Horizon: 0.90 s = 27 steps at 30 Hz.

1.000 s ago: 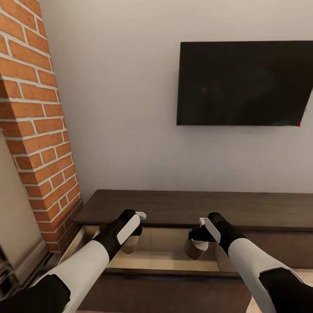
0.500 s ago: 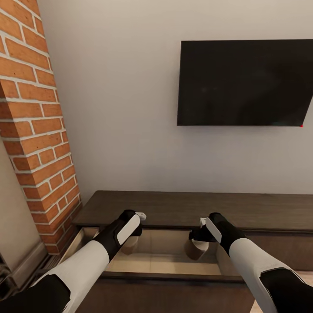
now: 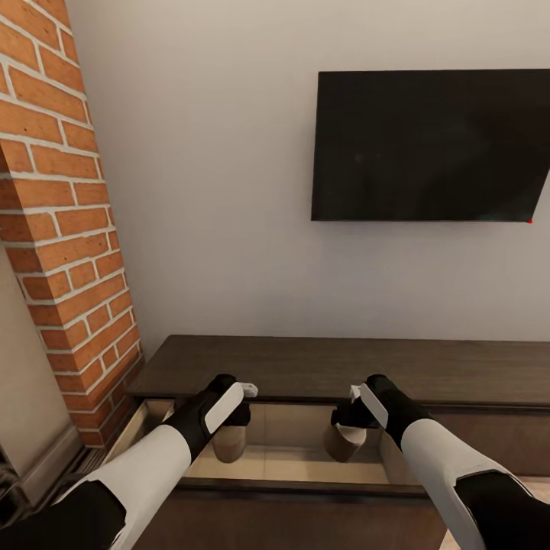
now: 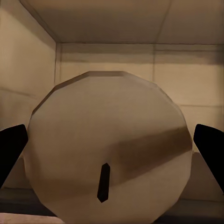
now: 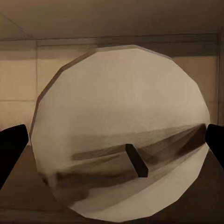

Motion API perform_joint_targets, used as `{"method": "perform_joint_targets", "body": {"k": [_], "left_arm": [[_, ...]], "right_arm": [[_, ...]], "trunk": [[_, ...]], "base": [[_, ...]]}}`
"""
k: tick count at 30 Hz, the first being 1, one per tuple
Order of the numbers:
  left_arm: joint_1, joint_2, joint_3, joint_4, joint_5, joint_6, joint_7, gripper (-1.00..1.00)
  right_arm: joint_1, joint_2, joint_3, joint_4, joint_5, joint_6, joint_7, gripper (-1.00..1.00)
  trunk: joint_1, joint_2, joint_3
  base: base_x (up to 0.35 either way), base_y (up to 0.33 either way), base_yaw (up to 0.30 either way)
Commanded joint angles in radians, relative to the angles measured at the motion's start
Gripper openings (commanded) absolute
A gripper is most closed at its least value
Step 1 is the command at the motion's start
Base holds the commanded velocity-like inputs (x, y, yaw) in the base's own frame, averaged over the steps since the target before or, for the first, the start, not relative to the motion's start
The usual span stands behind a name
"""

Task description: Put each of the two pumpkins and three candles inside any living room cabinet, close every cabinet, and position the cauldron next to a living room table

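— While both arms hang at lower centre over the open cabinet (image 3: pixel 305 367) drawer, what's held?

— Each end effector, left (image 3: pixel 229 428) and right (image 3: pixel 347 428), clamps an upright candle (image 4: pixel 109 149), drawer floor directly beneath.

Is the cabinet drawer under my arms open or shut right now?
Open: the drawer is pulled out from the cabinet, its pale interior exposed, with a candle under the left gripper.

The open drawer (image 3: pixel 298 458) of the cabinet (image 3: pixel 344 367) has bare pale floor between the left candle (image 3: pixel 229 443) and the right candle (image 3: pixel 345 441), room enough to pass. The cabinet top overhangs the drawer's rear, and the brick column (image 3: pixel 61 229) stands close on the left
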Motion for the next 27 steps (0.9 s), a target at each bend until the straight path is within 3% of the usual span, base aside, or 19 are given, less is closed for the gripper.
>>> {"method": "perform_joint_targets", "body": {"k": [1,8,24,27], "left_arm": [[-0.001,0.001,-0.005,0.000,0.010,0.006,0.009,-1.00],[-0.001,0.001,-0.006,0.001,0.011,0.014,0.009,-1.00],[-0.001,0.001,-0.006,0.001,0.010,0.017,0.009,-1.00],[-0.001,0.001,-0.005,0.002,0.012,0.043,0.009,-1.00]], "right_arm": [[-0.001,-0.001,0.008,-0.002,-0.011,0.018,-0.009,-1.00],[-0.001,-0.001,0.007,-0.002,-0.009,0.056,-0.023,-1.00],[-0.002,0.001,0.007,-0.002,-0.011,0.063,-0.023,-1.00],[-0.002,0.001,0.007,-0.002,-0.011,0.064,-0.023,-1.00]], "trunk": [[0.000,-0.001,-0.001],[0.000,-0.001,-0.001],[0.000,-0.001,-0.001],[0.000,-0.001,-0.001]], "base": [[0.000,0.000,0.000],[0.024,0.000,0.000],[0.119,0.000,0.000],[0.018,0.000,0.000]]}}
